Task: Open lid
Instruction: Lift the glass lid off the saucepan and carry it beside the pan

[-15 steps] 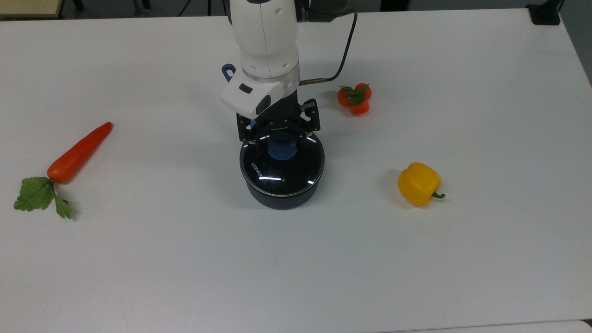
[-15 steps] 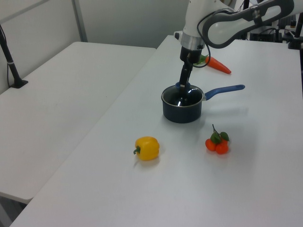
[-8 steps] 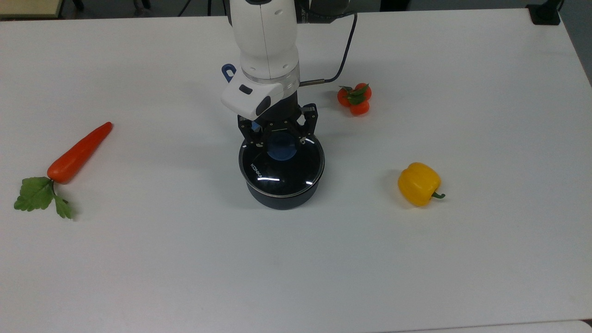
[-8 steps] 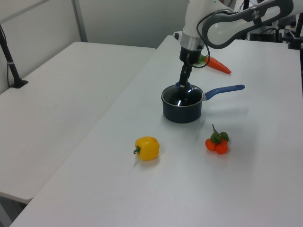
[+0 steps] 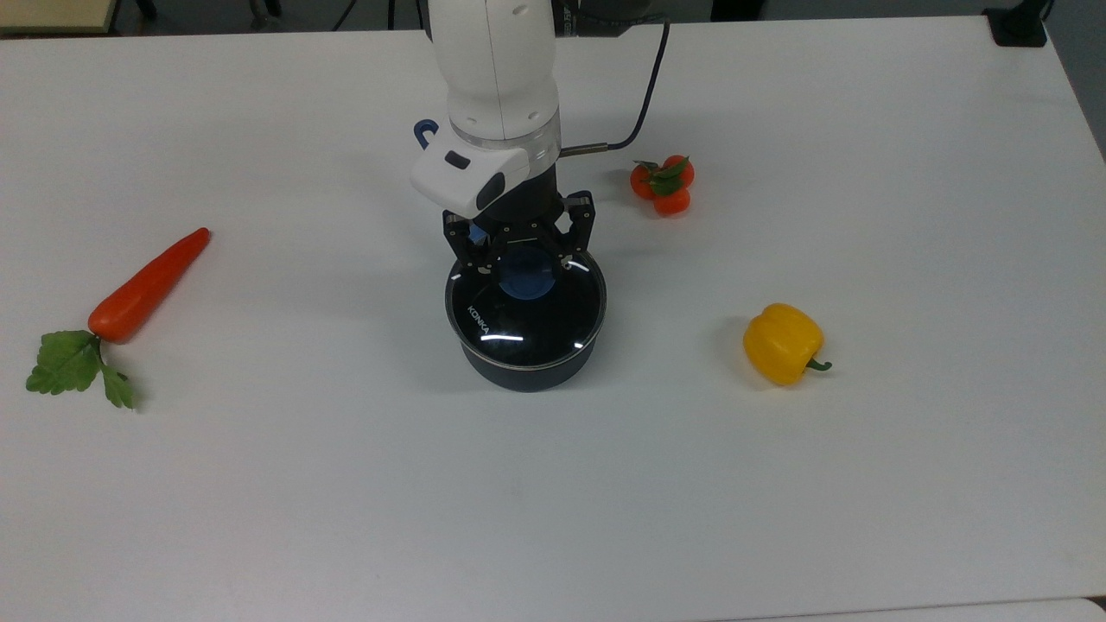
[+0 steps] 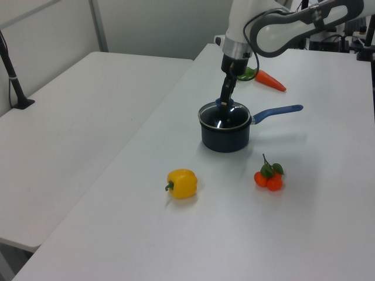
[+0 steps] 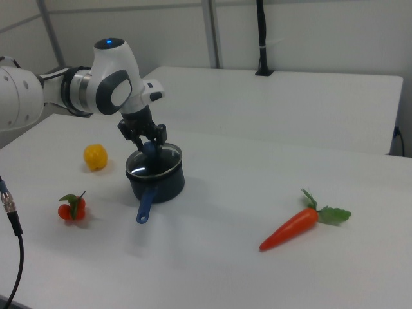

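Left to right in the top view: carrot point(image 5: 147, 285), then the lid point(image 5: 525, 309) on the saucepan point(image 5: 527, 367), your gripper point(image 5: 525, 256) clamped on its blue knob point(image 5: 527, 278). A skewed lift could slip the knob or drag the pan. Further right, tomatoes point(image 5: 662, 185), pepper point(image 5: 782, 343). The wrist hides part of the pan's handle.

One carrot point(image 5: 147, 285), one pepper point(image 5: 782, 343), one saucepan point(image 5: 527, 363), one lid point(image 5: 525, 311).
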Available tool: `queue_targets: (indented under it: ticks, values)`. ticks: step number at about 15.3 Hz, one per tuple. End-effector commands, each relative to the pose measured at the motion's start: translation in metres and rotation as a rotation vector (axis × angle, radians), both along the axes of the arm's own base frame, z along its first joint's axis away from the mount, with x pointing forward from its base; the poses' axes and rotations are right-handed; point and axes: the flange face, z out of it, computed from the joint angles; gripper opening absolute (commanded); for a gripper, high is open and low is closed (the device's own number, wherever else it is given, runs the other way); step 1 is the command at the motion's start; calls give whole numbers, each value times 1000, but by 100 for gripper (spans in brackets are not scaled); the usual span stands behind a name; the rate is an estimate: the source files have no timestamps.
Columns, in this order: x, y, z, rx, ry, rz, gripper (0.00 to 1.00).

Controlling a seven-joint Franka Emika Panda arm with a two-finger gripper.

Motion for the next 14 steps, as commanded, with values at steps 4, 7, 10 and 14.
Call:
queue_targets:
  ticks: [4,7,10,14]
  values:
    - [-30,-34,70,-3,27,-81,39]
    - [-42,-91,83,-5,20,-152,39]
    - [-47,-153,75,-15,36,-200,39]
    - [-62,-212,35,-22,82,-245,39]
